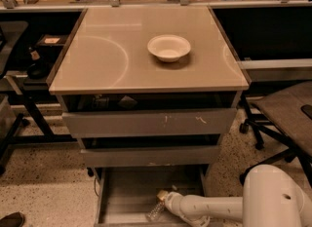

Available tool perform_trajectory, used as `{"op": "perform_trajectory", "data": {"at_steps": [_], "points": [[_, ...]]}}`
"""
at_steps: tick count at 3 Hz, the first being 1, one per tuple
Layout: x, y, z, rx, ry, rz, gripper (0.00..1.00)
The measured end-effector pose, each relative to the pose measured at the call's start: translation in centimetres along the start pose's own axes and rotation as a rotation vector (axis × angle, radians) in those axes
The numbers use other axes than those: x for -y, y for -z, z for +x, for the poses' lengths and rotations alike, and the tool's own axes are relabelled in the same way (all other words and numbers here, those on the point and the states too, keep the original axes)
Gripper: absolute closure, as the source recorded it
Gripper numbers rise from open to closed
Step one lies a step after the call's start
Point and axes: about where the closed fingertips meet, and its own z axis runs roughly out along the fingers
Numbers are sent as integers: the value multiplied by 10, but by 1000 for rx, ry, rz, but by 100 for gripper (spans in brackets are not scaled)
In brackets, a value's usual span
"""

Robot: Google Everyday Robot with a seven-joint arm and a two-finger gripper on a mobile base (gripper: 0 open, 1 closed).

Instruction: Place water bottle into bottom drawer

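Note:
The bottom drawer is pulled open below the two upper drawers, a shallow grey tray near the floor. The water bottle is inside it, clear plastic, slanting toward the drawer's front left. My gripper is at the end of the white arm, which reaches in from the lower right. It is right at the bottle's upper end, inside the drawer. The bottle's label and cap are hard to make out.
A white bowl sits on the beige cabinet top. The two upper drawers stand slightly open above the tray. An office chair is at the right, and black table legs at the left.

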Motion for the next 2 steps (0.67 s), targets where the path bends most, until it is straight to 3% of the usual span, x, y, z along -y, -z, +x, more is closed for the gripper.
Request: {"op": "perform_trajectory", "data": {"at_steps": [2], "points": [[0,0,0,0,0,0,35]]}}
